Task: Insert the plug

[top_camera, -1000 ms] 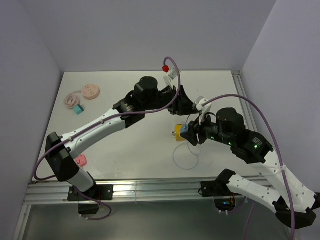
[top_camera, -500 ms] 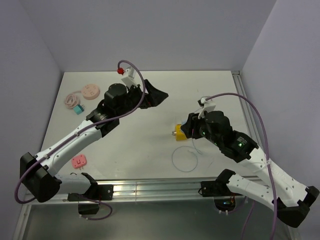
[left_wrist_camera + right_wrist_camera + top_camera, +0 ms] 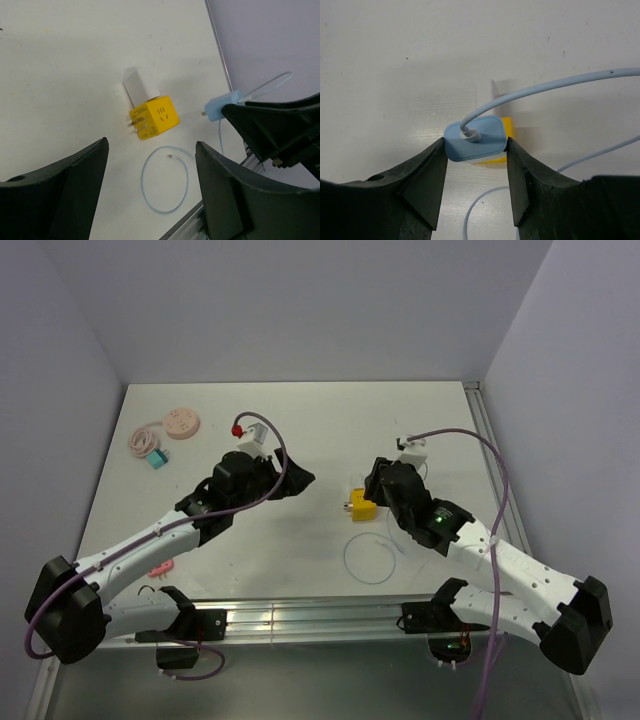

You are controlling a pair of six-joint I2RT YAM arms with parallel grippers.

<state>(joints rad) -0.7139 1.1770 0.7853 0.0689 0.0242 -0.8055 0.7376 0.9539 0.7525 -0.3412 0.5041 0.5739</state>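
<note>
The yellow socket cube lies on the white table, its slotted face up in the left wrist view. My right gripper is shut on the light blue plug, gripping its two sides, with the cube directly beneath. In the left wrist view the plug hangs above and to the right of the cube, prongs pointing toward it and not touching. Its thin cable loops on the table. My left gripper is open and empty, left of the cube.
A pink round reel with a coiled cord and a teal plug lie at the far left. A pink adapter lies near the left arm. The aluminium rail runs along the table's near edge. Walls close in on three sides.
My left arm has pulled back from the cube, to the left and nearer. My right gripper has moved with the plug to above the cube.
</note>
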